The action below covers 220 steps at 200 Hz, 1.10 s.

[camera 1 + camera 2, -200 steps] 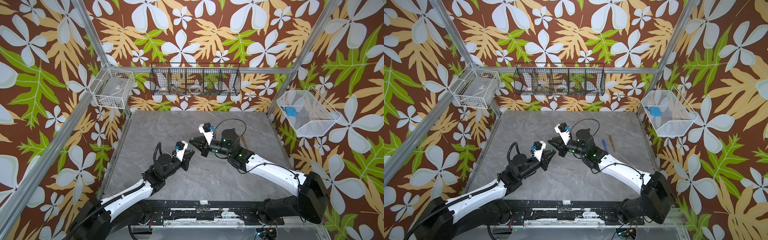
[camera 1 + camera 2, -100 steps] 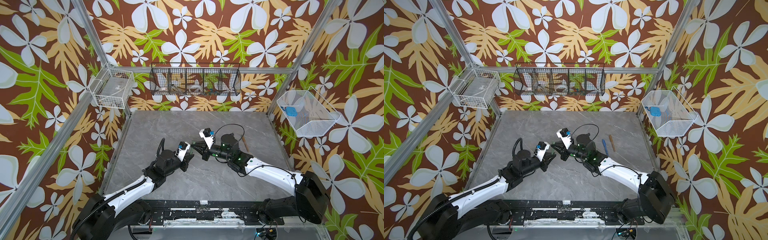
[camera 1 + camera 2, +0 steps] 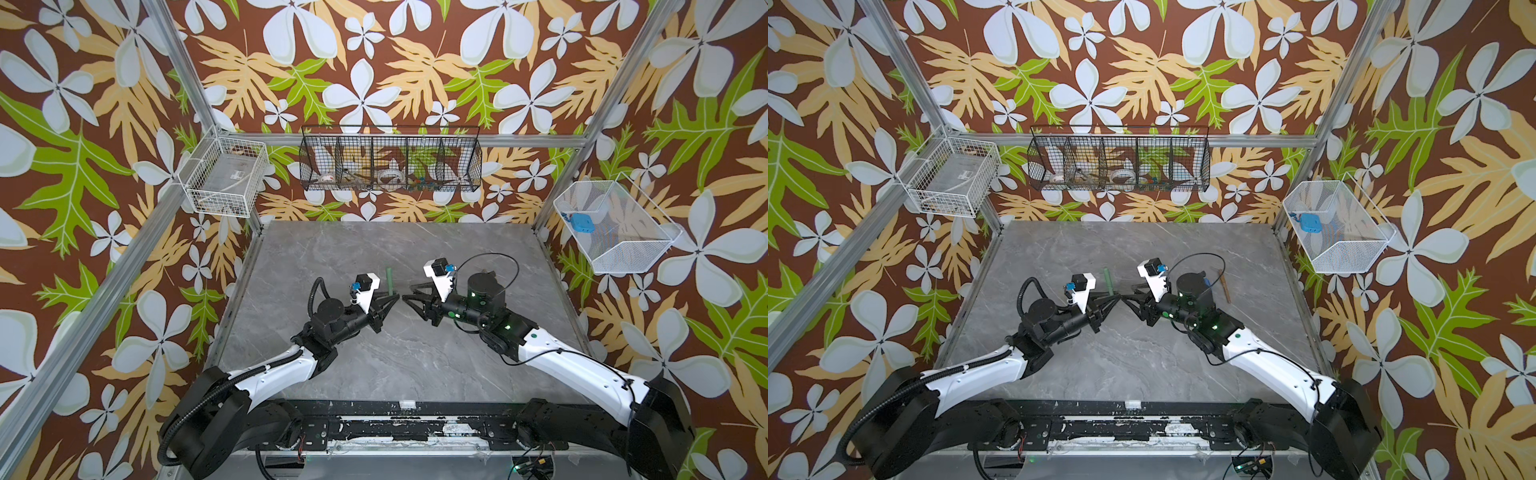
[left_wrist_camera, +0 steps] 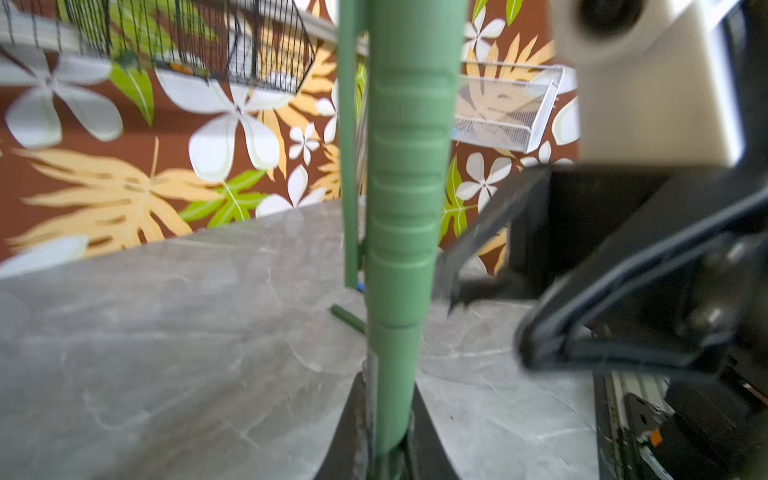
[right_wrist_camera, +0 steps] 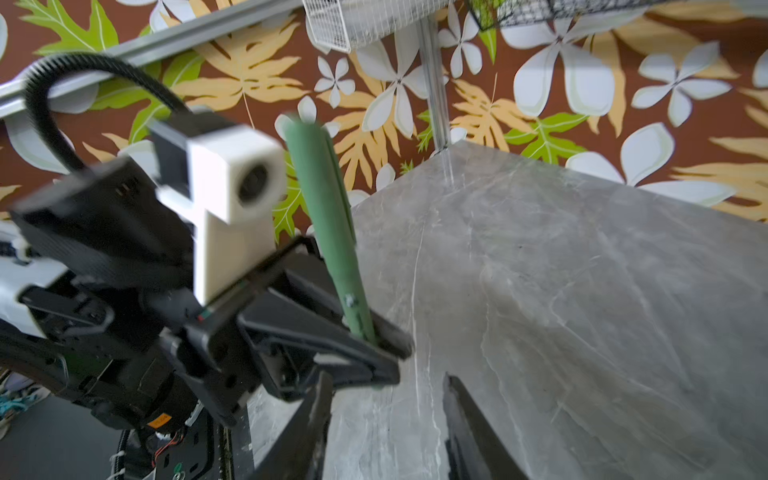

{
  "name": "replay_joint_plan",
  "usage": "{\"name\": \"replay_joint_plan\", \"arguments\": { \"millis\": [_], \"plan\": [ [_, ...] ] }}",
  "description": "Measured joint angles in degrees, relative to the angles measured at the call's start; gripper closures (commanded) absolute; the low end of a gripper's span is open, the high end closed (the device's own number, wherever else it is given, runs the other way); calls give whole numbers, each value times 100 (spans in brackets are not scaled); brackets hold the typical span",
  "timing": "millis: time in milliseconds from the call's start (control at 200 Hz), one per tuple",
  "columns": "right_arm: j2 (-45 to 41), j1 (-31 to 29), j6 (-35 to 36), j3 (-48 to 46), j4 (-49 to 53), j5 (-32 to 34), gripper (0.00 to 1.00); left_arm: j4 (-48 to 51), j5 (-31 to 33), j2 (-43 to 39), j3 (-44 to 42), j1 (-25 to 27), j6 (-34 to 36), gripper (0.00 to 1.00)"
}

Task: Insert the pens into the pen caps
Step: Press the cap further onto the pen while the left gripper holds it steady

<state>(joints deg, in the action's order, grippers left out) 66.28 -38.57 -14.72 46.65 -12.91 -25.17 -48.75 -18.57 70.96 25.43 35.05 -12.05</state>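
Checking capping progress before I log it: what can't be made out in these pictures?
- Green pen: lower end hidden inside left gripper, left wrist view.
- Second green pen: mostly behind the held one, same view.
- Orange-brown pen: too small in a top view to tell if capped.

left pincer's [image 3: 394,297] green pen [image 3: 390,277] before right pincer [image 3: 406,292], far table [image 3: 374,245] open

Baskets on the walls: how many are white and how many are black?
White baskets: 2, the white wire basket and the white mesh basket
Black baskets: 1, the black wire basket
Total: 3
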Motion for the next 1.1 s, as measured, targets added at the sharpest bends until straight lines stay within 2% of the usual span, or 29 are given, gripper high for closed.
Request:
{"name": "replay_joint_plan", "arguments": {
  "millis": [310, 751, 956, 1101],
  "plan": [
    [9, 24, 295, 409, 669, -197, 45, -315, -588, 203, -186, 39, -728, 100],
    [656, 31, 459, 1158, 1040, -627, 42, -870, -1121, 415, -175, 114, -1036, 100],
    [931, 120, 472, 1403, 1069, -828, 42, -1003, -1193, 417, -192, 144, -1075, 100],
    [1099, 153, 472, 1554, 1069, -1025, 47, -1016, -1217, 437, -225, 149, -1075, 100]
  ]
}}
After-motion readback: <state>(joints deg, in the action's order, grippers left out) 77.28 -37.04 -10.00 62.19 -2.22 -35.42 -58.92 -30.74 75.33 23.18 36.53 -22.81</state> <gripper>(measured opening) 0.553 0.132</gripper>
